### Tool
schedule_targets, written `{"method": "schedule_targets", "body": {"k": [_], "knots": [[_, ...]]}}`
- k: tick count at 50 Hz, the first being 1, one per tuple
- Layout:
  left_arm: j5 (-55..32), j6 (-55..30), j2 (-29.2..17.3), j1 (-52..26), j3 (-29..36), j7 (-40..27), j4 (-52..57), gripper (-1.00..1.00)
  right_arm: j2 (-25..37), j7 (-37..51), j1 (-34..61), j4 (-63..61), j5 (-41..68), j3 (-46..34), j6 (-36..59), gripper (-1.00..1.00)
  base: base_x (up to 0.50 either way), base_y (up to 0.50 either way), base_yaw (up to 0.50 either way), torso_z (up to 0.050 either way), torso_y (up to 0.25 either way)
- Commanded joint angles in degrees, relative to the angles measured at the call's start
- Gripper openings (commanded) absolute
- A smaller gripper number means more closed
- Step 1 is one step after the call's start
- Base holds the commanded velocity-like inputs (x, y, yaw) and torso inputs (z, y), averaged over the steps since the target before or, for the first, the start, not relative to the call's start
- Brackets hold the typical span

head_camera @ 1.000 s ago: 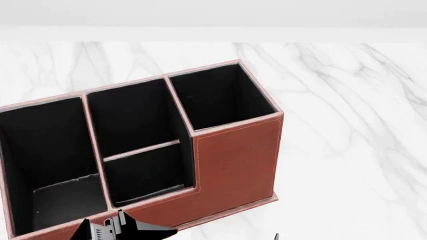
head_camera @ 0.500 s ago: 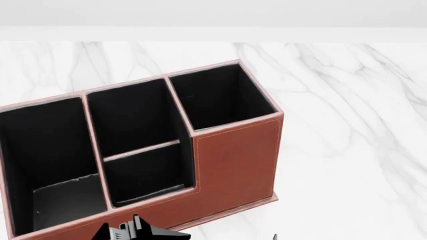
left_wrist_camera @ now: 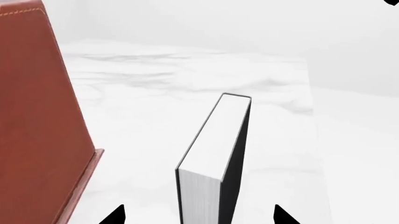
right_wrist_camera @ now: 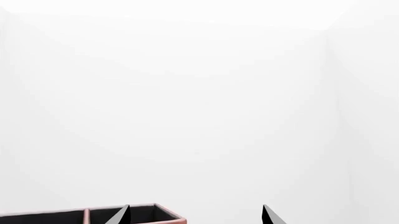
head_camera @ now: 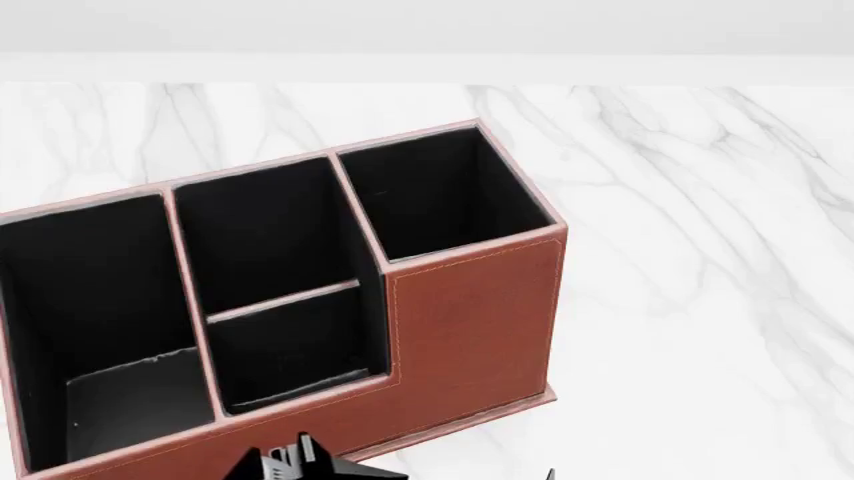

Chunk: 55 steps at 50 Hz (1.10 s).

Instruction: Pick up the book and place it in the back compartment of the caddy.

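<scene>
**Colleague:** Where's the book?

**Me:** From my left wrist camera, the book (left_wrist_camera: 215,154) stands on its edge on the marble bench (left_wrist_camera: 187,84), white page edges facing the camera, black covers either side. It sits apart from the caddy (left_wrist_camera: 37,116), whose red-brown outer wall fills one side of that view.

**Colleague:** And the left end effector?

**Me:** The left end effector (left_wrist_camera: 198,215) is spread wide, one fingertip (left_wrist_camera: 115,217) on each side of the book and neither touching it. On the head camera I see only a dark part of that arm, low in front of the caddy (head_camera: 467,310).

**Colleague:** The right one?

**Me:** The right end effector (right_wrist_camera: 196,215) is wide open too, holding nothing, with the caddy's rim (right_wrist_camera: 156,205) just behind its tips.
</scene>
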Motion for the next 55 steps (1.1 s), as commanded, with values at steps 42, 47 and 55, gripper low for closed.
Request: {"method": "schedule_targets", "body": {"k": [42, 47, 55], "knots": [[3.4, 2.9, 8.5, -4.6, 3.5, 1.6, -14.1, 1.0, 0.7, 0.7, -0.1, -0.4, 0.0, -0.6, -0.1, 1.0, 0.0, 0.0, 0.0, 0.0, 0.0], [3.8, 3.5, 9.4, -4.9, 3.9, 1.9, -16.0, 1.0, 0.7, 0.7, -0.1, -0.4, 0.0, -0.7, -0.2, 1.0, 0.0, 0.0, 0.0, 0.0, 0.0], [4.3, 3.5, 9.7, -4.8, 4.5, 1.4, -16.0, 1.0, 0.8, 0.9, -0.2, -0.4, -0.1, -0.7, -0.3, 1.0, 0.0, 0.0, 0.0, 0.0, 0.0]]}}
